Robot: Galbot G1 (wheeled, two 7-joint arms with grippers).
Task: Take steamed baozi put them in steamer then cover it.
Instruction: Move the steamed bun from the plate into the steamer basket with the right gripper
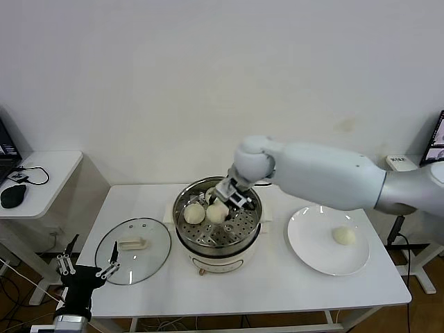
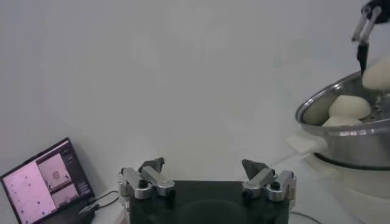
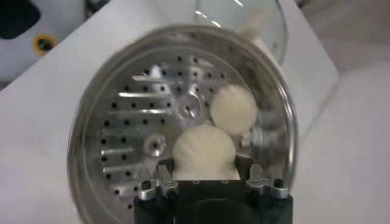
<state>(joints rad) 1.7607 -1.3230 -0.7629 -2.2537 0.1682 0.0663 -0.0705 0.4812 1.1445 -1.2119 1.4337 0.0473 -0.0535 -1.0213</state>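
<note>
The steamer [image 1: 182,223] stands mid-table with its perforated tray [image 3: 137,125] showing. My right gripper [image 1: 221,207] reaches into it and is shut on a steamed baozi [image 3: 203,151], its fingers [image 3: 170,168] on either side, just over the tray. Another baozi [image 1: 194,214] lies on the tray beside it, also in the right wrist view [image 3: 233,108]. The left wrist view shows two baozi [image 2: 349,106] low in the steamer [image 2: 356,143]. One baozi [image 1: 344,236] sits on the white plate [image 1: 312,250]. The cover [image 1: 133,250] lies flat left of the steamer. My left gripper [image 1: 87,262] is open and parked high at the table's left front.
A side table [image 1: 48,166] with cables and a dark mouse stands at the left. A laptop [image 2: 46,182] shows in the left wrist view. The wall is close behind the table. The table's front edge runs just below the steamer and plate.
</note>
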